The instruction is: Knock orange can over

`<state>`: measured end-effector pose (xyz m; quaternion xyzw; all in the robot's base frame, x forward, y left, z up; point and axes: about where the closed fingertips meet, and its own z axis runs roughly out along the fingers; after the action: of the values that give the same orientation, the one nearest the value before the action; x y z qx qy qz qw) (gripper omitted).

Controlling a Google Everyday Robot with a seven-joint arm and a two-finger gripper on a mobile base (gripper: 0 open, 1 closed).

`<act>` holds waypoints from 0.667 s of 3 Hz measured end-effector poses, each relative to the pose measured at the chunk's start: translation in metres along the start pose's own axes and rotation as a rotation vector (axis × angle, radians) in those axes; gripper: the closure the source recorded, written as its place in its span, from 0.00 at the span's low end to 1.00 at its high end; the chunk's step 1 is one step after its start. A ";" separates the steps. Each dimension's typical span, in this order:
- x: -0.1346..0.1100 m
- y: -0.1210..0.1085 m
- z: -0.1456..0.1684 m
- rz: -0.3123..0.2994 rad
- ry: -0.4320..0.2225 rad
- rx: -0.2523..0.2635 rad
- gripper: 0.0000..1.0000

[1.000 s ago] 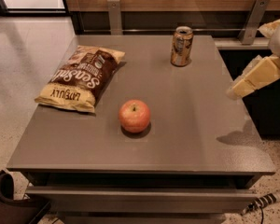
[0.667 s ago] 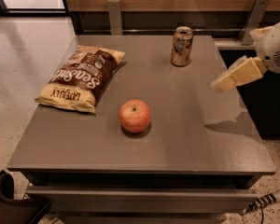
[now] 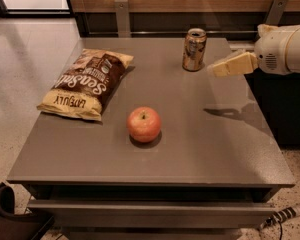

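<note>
The orange can (image 3: 194,49) stands upright near the far edge of the grey table (image 3: 215,149), right of the middle. It is shiny orange-bronze with a silver top rim. My gripper (image 3: 219,67) comes in from the right on a white arm. Its pale fingers point left and hover above the table just right of the can, a small gap away, not touching it.
A red-orange apple (image 3: 144,124) sits at the table's middle. A brown and yellow chip bag (image 3: 86,83) lies at the left. A wooden wall with metal brackets runs behind the table. A cable (image 3: 285,215) lies on the floor at the lower right.
My gripper has moved left and farther back toward the can, from the table's right edge to just beside the can. The can, apple and bag have not moved.
</note>
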<state>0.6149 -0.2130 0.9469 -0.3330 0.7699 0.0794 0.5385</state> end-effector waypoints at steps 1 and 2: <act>-0.005 -0.010 0.030 0.062 -0.107 0.036 0.00; -0.005 -0.010 0.030 0.062 -0.107 0.036 0.00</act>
<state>0.6452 -0.2039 0.9412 -0.2946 0.7514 0.0997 0.5820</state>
